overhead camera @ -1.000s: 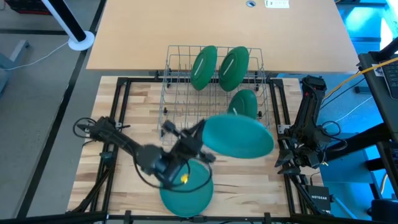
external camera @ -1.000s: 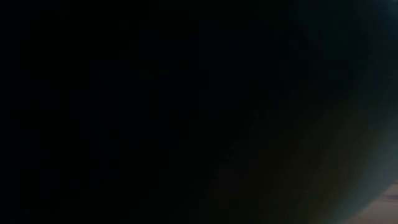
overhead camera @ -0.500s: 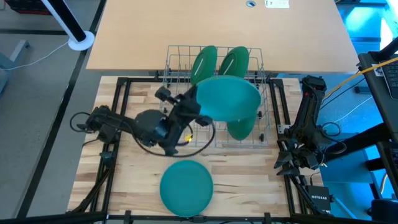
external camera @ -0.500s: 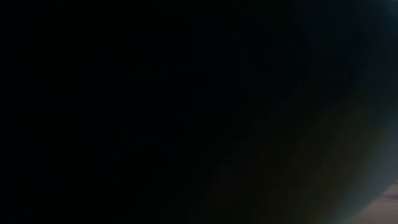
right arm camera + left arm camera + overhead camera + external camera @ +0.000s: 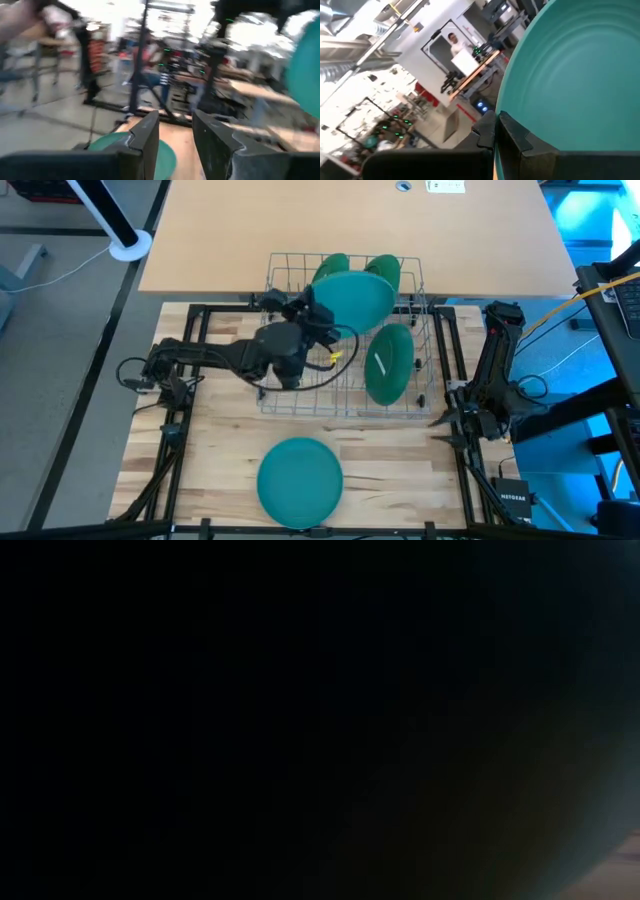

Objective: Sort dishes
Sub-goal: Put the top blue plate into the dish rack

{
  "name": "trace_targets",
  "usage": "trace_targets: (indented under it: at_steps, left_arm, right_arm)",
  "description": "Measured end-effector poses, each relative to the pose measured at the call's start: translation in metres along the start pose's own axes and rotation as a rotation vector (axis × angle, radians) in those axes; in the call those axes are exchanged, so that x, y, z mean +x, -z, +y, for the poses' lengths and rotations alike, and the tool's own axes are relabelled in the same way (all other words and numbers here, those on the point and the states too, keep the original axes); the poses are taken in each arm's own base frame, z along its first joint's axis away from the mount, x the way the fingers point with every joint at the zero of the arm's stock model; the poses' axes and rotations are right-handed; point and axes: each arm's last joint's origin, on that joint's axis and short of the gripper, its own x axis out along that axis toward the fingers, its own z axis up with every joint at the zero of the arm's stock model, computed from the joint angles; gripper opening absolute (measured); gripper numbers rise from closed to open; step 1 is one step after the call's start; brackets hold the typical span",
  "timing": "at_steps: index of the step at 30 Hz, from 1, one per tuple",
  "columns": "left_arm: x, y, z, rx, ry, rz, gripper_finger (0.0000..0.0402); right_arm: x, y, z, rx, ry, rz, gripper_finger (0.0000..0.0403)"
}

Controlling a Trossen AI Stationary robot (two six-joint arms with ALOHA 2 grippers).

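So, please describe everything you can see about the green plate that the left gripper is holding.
The held plate is round, plain green, matte and shallow, and looks like plastic, with faint concentric rings on its face. The left gripper, shut on its rim, holds it tilted in the air above the back part of the wire rack, in front of two plates standing there. Only the gripper's fingers are seen touching it.

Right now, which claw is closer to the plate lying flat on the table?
The right claw, empty beside the table's right edge. The left claw is farther from that plate, gripping another plate over the rack.
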Motion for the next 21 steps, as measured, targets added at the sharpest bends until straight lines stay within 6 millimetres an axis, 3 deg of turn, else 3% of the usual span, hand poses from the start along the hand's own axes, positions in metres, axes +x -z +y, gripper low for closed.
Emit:
trace_targets:
  at_steps: [5,9,15,21]
  left_arm:
    - [0.008,0.010,-0.009,0.060,-0.015,0.014,0.0000]
    - [0.008,0.013,-0.012,0.052,-0.015,0.013,0.0000]
    - [0.001,0.014,-0.013,0.052,-0.002,0.002,0.0000]
    - [-0.015,0.013,-0.013,0.017,0.030,-0.025,0.0000]
  right_arm:
    - [0.004,-0.013,-0.017,0.203,0.173,-0.051,0.0122]
    - [0.008,-0.025,-0.035,0.267,0.239,-0.203,0.0122]
    - [0.014,-0.045,-0.051,-0.096,0.377,-0.242,0.0122]
    - [0.024,-0.090,-0.068,-0.518,0.565,-0.004,0.0122]
